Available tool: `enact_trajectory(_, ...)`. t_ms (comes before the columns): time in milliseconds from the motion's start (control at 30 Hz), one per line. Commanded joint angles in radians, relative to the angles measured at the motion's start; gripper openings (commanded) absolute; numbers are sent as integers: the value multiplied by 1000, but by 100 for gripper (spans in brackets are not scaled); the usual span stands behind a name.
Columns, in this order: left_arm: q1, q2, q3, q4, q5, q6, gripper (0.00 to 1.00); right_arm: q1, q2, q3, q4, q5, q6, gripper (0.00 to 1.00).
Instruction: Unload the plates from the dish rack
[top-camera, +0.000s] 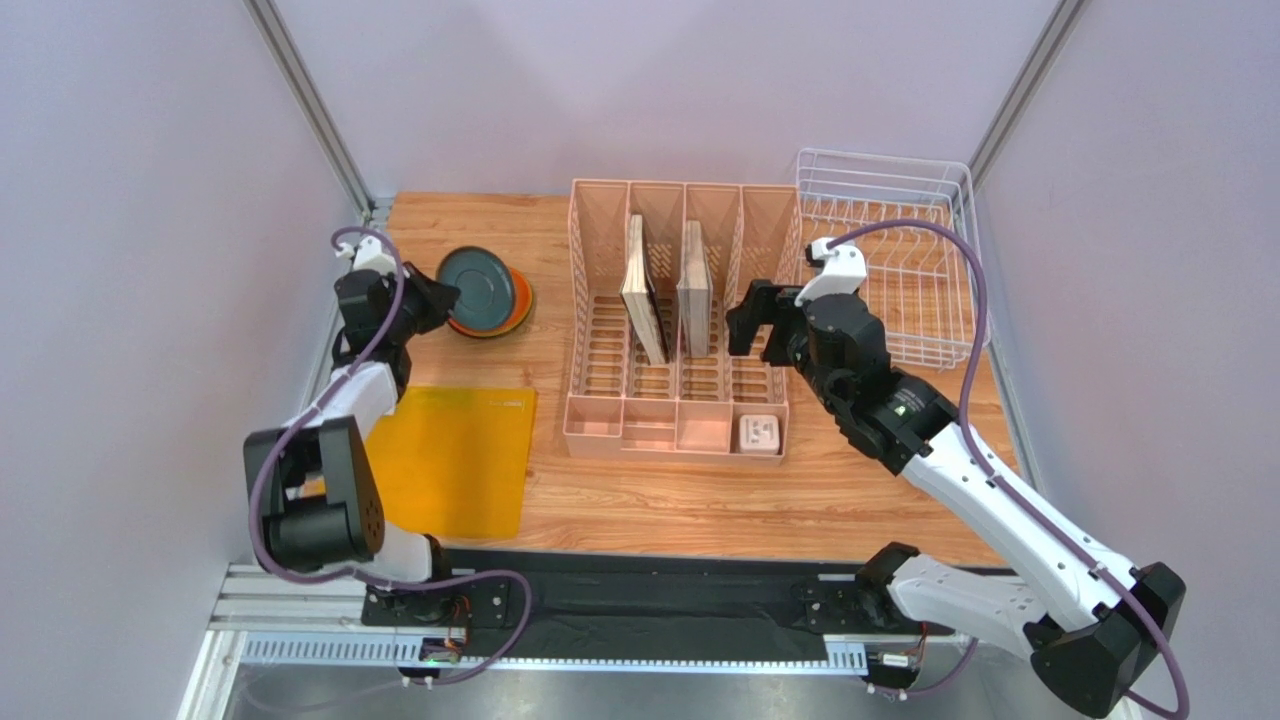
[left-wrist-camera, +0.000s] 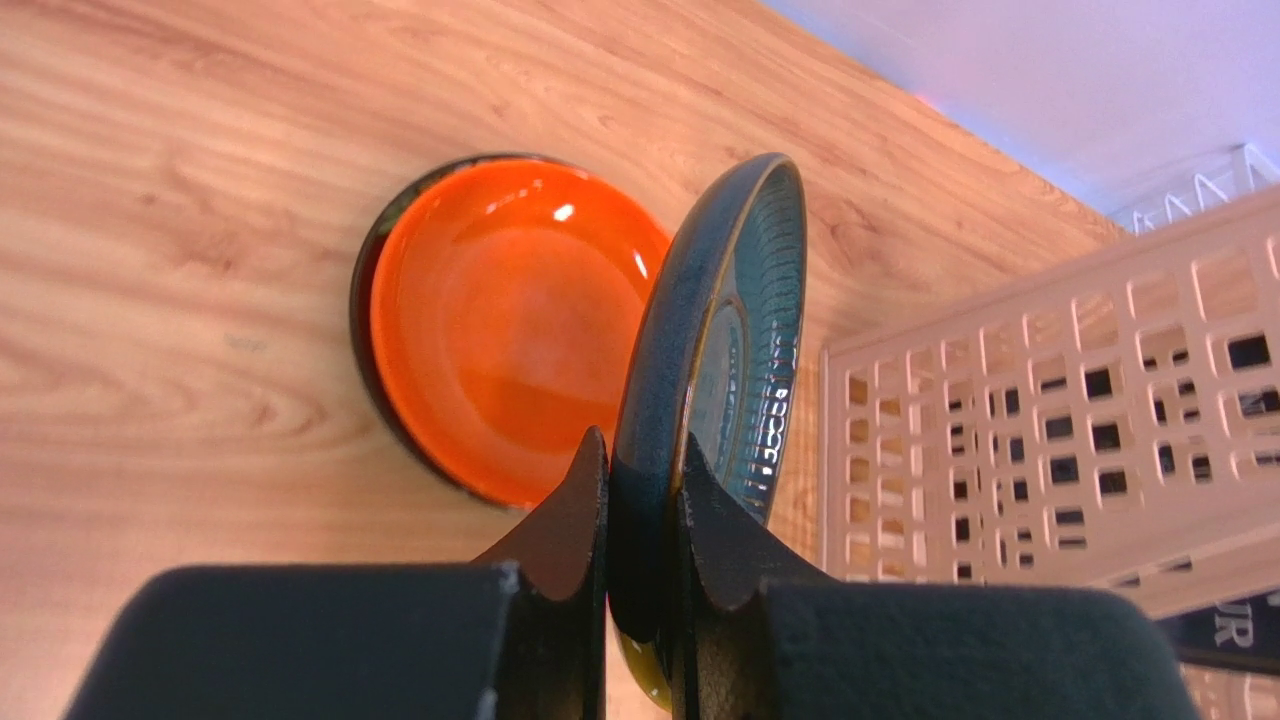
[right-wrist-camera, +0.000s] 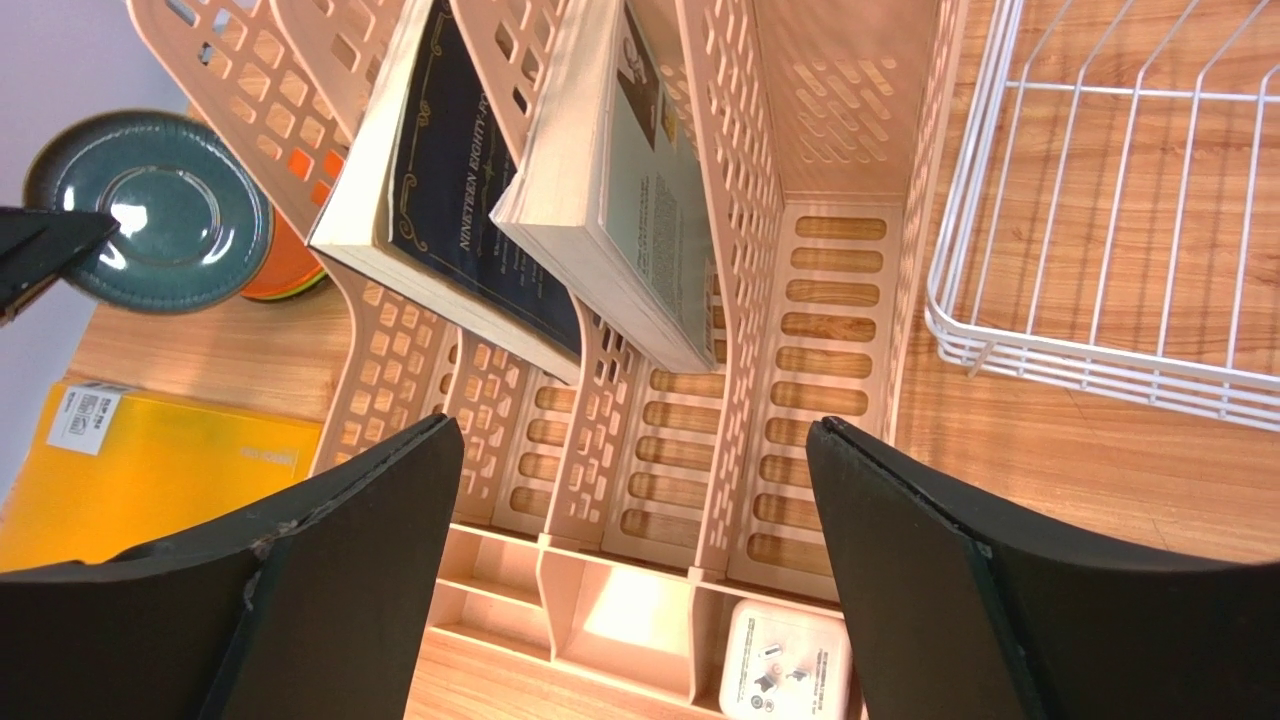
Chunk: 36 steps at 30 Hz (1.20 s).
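Grey-teal plate (left-wrist-camera: 706, 375) clamped by its rim in the left pincer (left-wrist-camera: 643, 450), over the orange plate (left-wrist-camera: 496, 330), left of the pink organizer (top-camera: 598, 360). Right pincer (right-wrist-camera: 634, 435) wide apart over the organizer; dish rack (top-camera: 881, 153) just right of it.

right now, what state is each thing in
teal plate, gripped at rim by left claw, over orange plate
orange plate, stacked on another plate on table
right claw, open, empty
dish rack, no plates visible inside
two books, leaning in pink organizer
yellow mat, flat on table
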Motion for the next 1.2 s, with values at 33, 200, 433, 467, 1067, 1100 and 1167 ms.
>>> enact_trajectory(33,16,133,106,238,62,-46,0,-26,6,5,24,-5,-23,91)
enact_trajectory(200,25,243,156,293,82,-89,0,-52,6,-6,24,-23,-22,91)
enact_trajectory(433,25,390,199,330,114,-138,0,-92,-11,-28,26,-37,-17,92)
enact_trajectory(467,25,401,205,330,114,-140,0,-94,-12,-29,24,-37,-18,91)
enact_trajectory(1067,36,464,230,261,194,-146,43,-106,1,-31,37,-26,-18,92)
enact_trajectory(1100,39,470,233,258,204,-146,43,-106,-5,-29,34,-26,-18,92)
enact_trajectory(1167,46,473,235,259,223,-154,44,-107,-12,-29,32,-17,-18,92)
